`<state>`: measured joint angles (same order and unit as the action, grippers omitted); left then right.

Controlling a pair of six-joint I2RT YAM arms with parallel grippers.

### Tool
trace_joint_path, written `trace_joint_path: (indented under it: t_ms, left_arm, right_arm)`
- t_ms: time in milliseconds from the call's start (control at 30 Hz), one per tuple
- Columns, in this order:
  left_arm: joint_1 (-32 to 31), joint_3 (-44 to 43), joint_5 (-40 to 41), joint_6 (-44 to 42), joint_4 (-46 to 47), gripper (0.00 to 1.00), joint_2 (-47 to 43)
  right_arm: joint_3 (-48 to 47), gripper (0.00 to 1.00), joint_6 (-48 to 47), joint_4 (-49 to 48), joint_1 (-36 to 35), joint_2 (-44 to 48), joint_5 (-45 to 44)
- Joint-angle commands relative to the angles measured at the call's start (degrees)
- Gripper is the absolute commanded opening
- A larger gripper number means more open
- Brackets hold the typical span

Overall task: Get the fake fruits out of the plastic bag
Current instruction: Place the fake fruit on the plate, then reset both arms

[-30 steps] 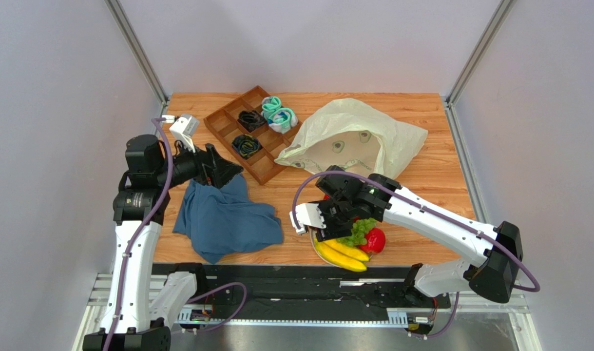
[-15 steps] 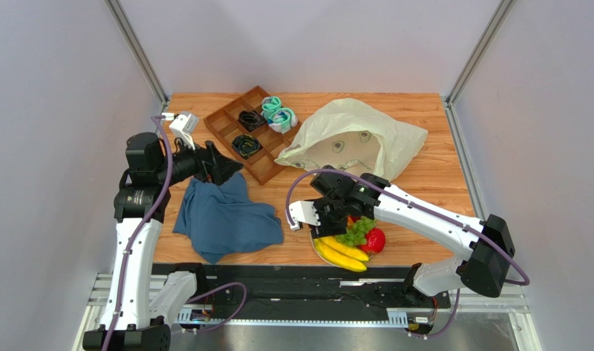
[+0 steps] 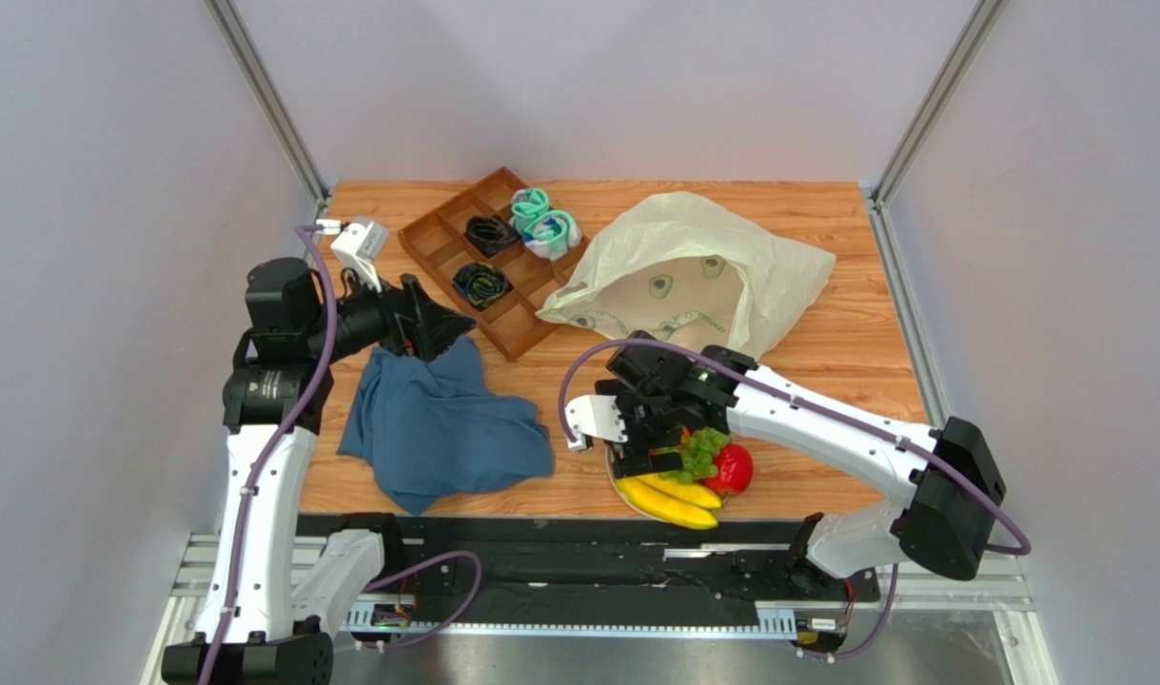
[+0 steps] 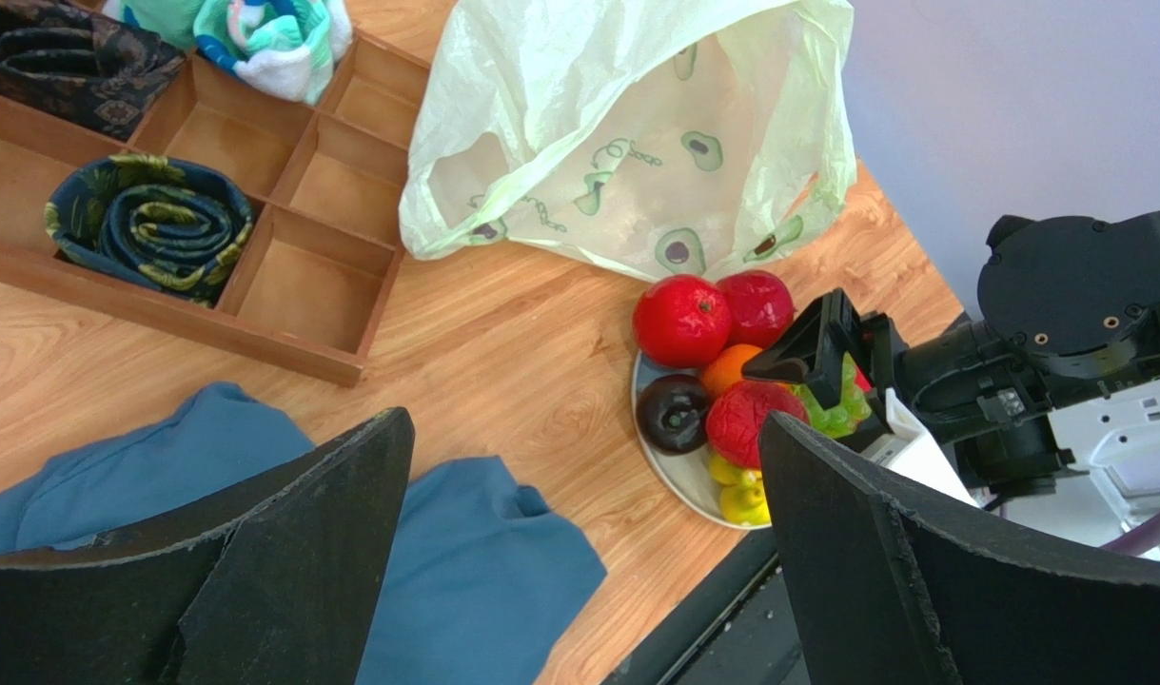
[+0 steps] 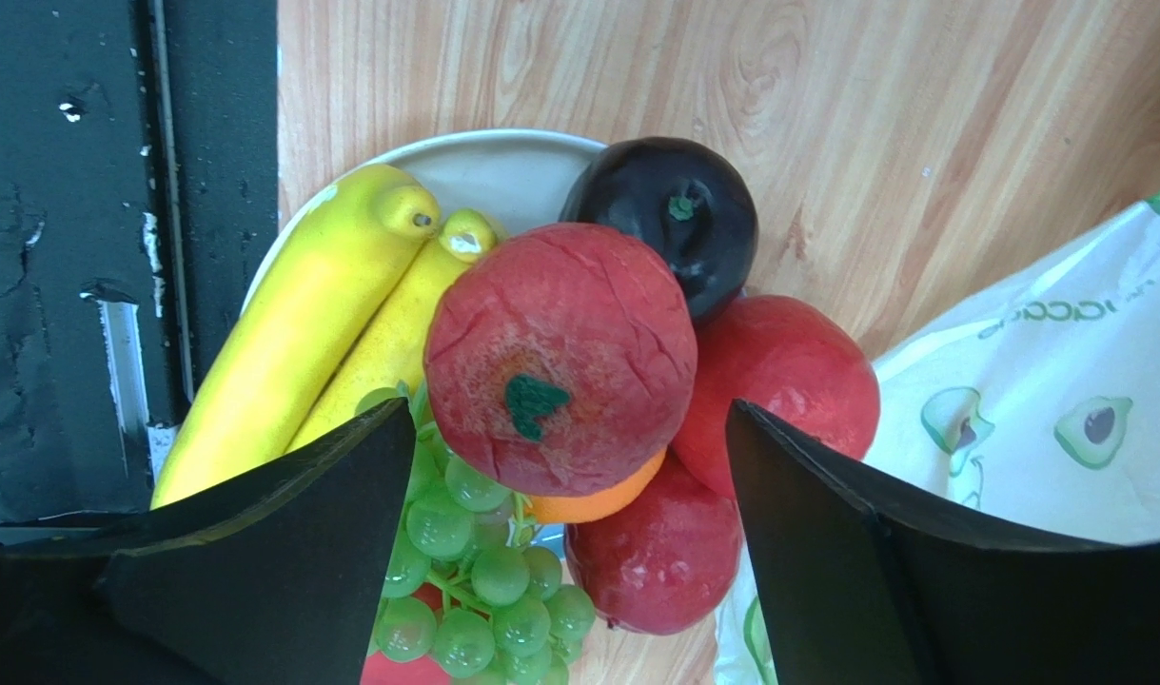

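Release: right gripper point(image 5: 568, 428) jaws apart astride wrinkled red plastic fruit point(image 5: 557, 374) atop heaped white plate point(image 5: 457, 143); left gripper point(image 4: 585, 443) jaws apart too. Next: lift clear, check translucent pale plastic bag point(image 4: 614, 114).

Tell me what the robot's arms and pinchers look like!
Both arms, the left arm and the right arm, have white tube-shaped links with chunky black joints. A thin purple cable loops along each. The left gripper and right gripper have two flat, black, wedge-shaped fingers.
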<state>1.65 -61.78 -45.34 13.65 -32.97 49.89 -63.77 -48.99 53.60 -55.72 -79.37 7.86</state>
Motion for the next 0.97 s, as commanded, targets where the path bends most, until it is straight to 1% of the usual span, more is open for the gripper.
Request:
trace_joint_path:
  t_ms: [0,200,300,333,367,400,433,467,500,533,567,633,700,733,833,900,933]
  left_arm:
    - [0.55,-1.24,-1.24,0.85,2.3,0.99,0.65]
    - [0.46,-2.03,-1.59,0.94,2.3,0.99,1.44]
    - [0.46,-2.12,-1.33,0.85,2.12,0.99,1.7]
    - [0.55,-1.94,-0.89,0.33,2.03,0.99,1.7]
    - [0.46,-1.33,-0.45,-0.02,1.69,0.99,1.44]
    - [0.46,-1.07,1.55,-0.64,1.42,0.99,1.35]
    - [0.55,-0.72,3.23,-1.77,1.07,0.99,1.26]
    - [0.55,-0.28,5.16,-2.39,0.02,0.99,1.0]
    - [0.46,0.08,9.18,-3.18,-0.25,0.99,0.91]
    - [0.46,0.43,11.31,-4.5,-0.34,0.99,0.91]
    - [0.46,1.48,13.16,-4.94,0.01,0.99,0.74]
    - [0.37,2.36,16.68,-6.35,1.15,0.99,0.91]
    - [0.46,3.15,18.35,-7.23,2.56,0.99,2.23]
    - [0.29,3.16,18.36,-8.97,3.0,0.99,3.71]
    - [0.37,2.46,21.17,-10.31,2.48,0.99,6.7]
    - [0.28,2.27,20.83,-11.96,3.26,0.99,8.9]
    - [0.28,2.28,20.56,-12.76,4.22,0.99,10.13]
  right_arm:
    - [-0.74,0.87,1.62,-1.75,0.18,3.08,-2.67]
    - [-5.13,0.91,2.15,2.9,0.35,5.81,-3.29]
    - [-9.26,0.96,6.08,2.48,3.06,7.21,-6.44]
    - [-11.1,0.97,11.76,1.51,7.95,7.22,-7.23]
    - [-14.42,1.0,14.95,-0.58,11.04,7.04,-7.76]
    - [-15.85,1.0,18.81,-2.0,14.21,6.6,-10.21]
    - [-16.99,1.0,24.76,-3.4,20.77,6.43,-13.54]
    - [-18.74,1.0,27.87,-4.64,24.22,6.34,-14.27]
    - [-18.76,1.0,30.42,-5.17,27.48,6.42,-14.53]
    - [-18.24,1.0,32.36,-6.13,32.47,6.86,-15.49]
    - [-17.02,1.0,35.34,-7.8,33.74,7.21,-17.77]
    - [-12.1,1.0,37.12,-10.69,34.98,9.58,-24.51]
    - [-7.1,1.0,38.09,-12.73,34.9,11.86,-26.66]
    - [-5.94,1.0,37.83,-13.61,34.98,13.53,-26.06]
    - [-3.56,0.99,37.65,-15.54,34.98,15.03,-25.26]
    - [-2.33,0.98,36.61,-17.38,35.16,15.65,-24.3]
    - [-1.54,1.0,35.99,-19.48,35.07,16.35,-23.34]
